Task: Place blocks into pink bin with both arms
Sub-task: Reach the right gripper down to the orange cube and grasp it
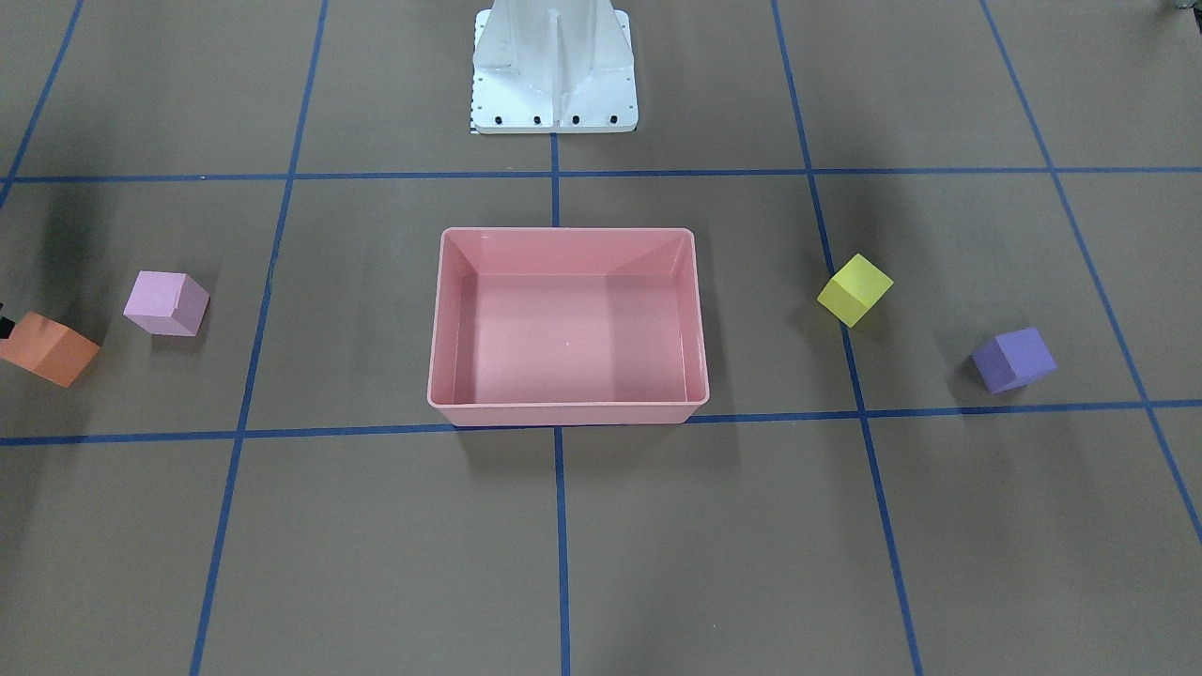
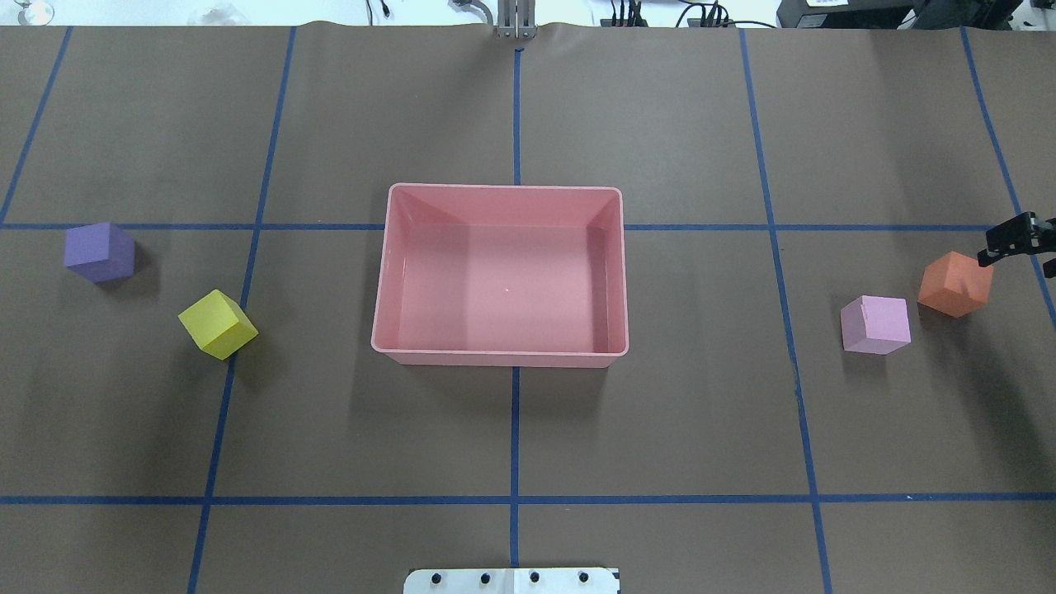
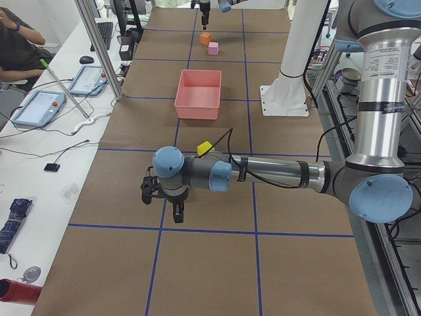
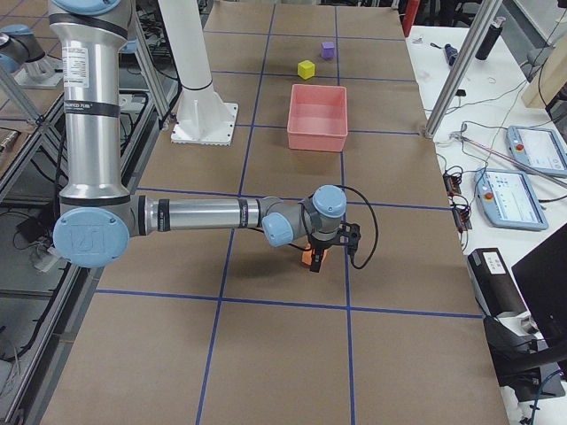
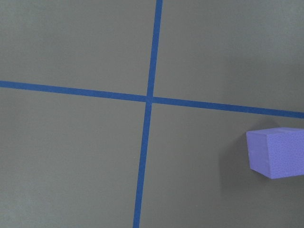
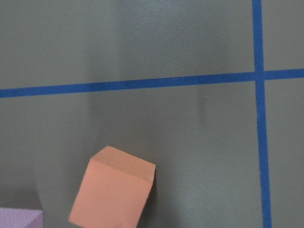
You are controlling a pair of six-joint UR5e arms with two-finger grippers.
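Note:
The pink bin stands empty at the table's middle. The purple block and the yellow block lie to its left. The light pink block and the orange block lie to its right. My right gripper hovers at the view's right edge, just beyond the orange block, fingers apart and empty. The right wrist view shows the orange block at its lower left. My left gripper shows only in the exterior left view, open and empty. The left wrist view shows the purple block at its right edge.
The white pedestal stands at the robot's side of the table, in front of the bin. Blue tape lines grid the brown table cover. A side bench with tablets and a metal post runs along the far edge.

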